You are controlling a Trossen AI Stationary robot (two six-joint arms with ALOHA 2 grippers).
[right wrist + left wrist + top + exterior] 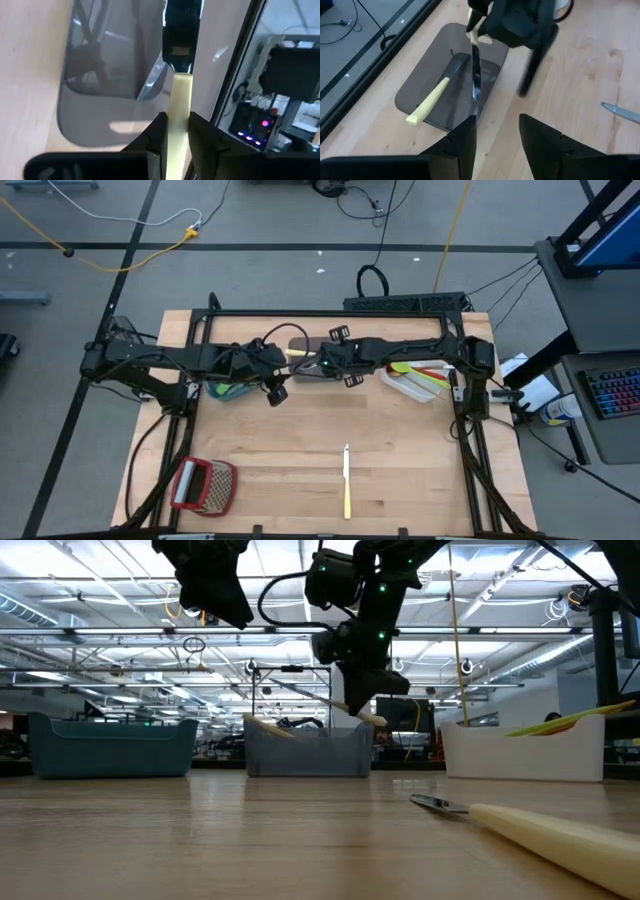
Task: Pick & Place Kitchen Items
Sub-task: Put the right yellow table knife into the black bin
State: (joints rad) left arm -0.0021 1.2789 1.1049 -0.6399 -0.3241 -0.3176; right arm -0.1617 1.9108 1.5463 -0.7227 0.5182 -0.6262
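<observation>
Clearly, the right gripper [175, 131] is clamped narrowly on the cream handle of a slim table knife with a steel blade [475, 75], which hangs blade-down over the grey rectangular plastic bin [422, 82] at the back middle of the table. A second cream-handled knife [434, 97] already lies inside this bin. The held knife looks light and stiff. Its smooth handle may be slippery, so a grip on the handle is safer than one on the thin blade, which could turn between the pads. The left gripper [496, 145] hovers just beside the bin with its fingers apart and holds nothing. One more cream-handled knife [346, 480] lies flat on the wooden table [300, 430] near the front, well apart from the bins. Because it lies low, I judge it needs a pinch across the thicker handle.
</observation>
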